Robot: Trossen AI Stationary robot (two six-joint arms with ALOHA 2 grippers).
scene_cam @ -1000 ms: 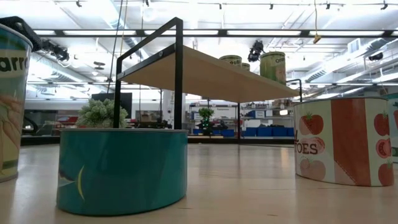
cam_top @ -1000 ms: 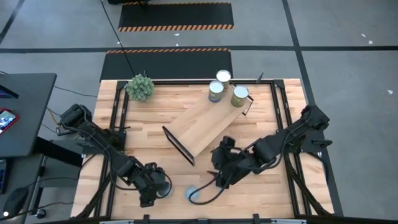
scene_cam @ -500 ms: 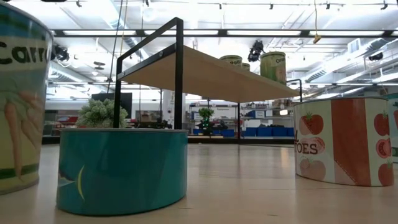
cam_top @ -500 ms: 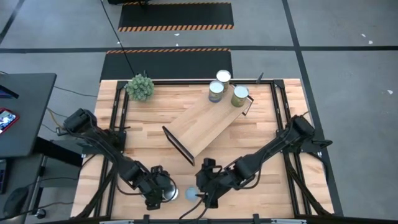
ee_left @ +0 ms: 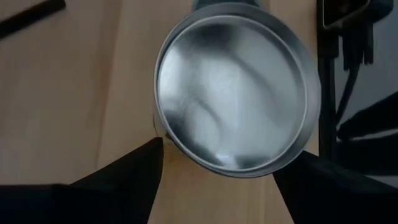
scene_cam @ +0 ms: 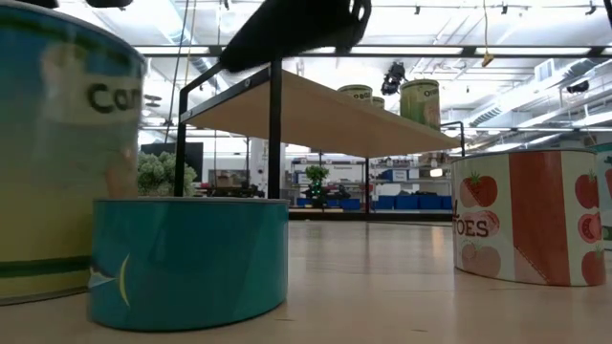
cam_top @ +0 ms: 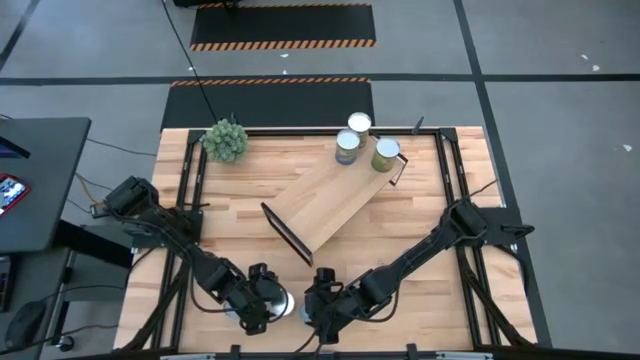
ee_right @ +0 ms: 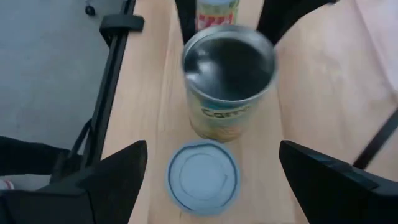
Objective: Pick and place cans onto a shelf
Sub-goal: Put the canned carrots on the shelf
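**A:** What's nearest to you?

**B:** My left gripper [ee_left: 224, 155] is partly open around the tall carrot-label can with a silvery round top [ee_left: 233, 99], low at the near edge of the wooden tabletop [cam_top: 230, 200]. I can't tell if it has left the wood. Just beside it, my right gripper [ee_right: 211, 149] hangs over the flat round teal tin [ee_right: 202, 177], fingers spread wide, gripping nothing.

**A:** And farther off?

**B:** A tomato-label can [scene_cam: 526, 215] waits on the tabletop, with a sliver of another can [scene_cam: 604, 205] past it. Beyond those, the long light-wood shelf with black metal end frames [cam_top: 325, 200] carries three label-sided cans [cam_top: 347, 147] at its far end.

**A:** Progress?

**B:** By my reckoning three are placed and five are left, so I'm short of halfway.
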